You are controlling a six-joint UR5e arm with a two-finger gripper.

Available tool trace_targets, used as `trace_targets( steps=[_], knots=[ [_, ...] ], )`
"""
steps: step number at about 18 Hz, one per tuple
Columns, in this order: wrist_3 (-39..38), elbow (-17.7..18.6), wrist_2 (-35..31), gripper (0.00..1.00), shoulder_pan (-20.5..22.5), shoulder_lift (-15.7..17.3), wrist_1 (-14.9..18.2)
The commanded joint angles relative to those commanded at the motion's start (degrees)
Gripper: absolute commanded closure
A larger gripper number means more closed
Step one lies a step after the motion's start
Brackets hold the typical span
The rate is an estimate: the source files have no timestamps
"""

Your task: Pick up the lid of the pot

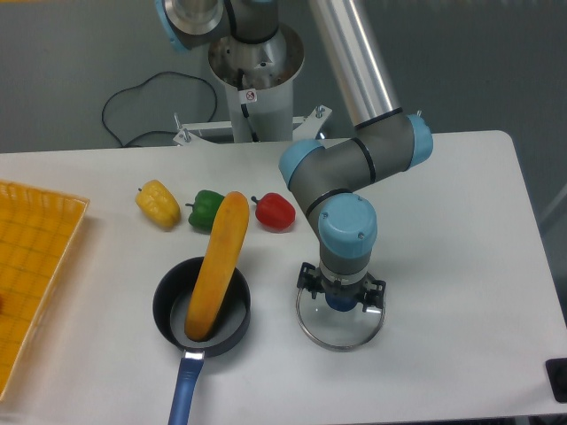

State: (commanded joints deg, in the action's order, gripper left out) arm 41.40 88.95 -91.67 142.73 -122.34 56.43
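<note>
Straddling blue knob (342, 304): spread pincer (343, 285) | round glass lid (339, 329) | shiny rim (340, 349)

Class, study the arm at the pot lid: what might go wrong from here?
The gripper might close off-centre on the small blue knob, letting the lid tilt or slip. If the lid swings toward the nearby pot, it could knock the orange vegetable jutting over the rim.

One fixed cam, off the arm, above the tabletop (461, 283), pitched down at a slant. Faces the arm (383, 155), which reaches in from the far side. Mid-range: tabletop's far and near edges both in frame, floor (53, 71) beyond, arm cropped up top.
</note>
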Motion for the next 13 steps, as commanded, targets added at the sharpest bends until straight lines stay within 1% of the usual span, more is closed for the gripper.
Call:
trace_targets(
  steps=[8, 13],
  knots=[
    [0.1, -0.8, -0.2, 0.0, 0.0, 0.1, 0.0],
    [0.0, 0.2, -0.2, 0.0, 0.0, 0.0, 0.0]
  ],
)
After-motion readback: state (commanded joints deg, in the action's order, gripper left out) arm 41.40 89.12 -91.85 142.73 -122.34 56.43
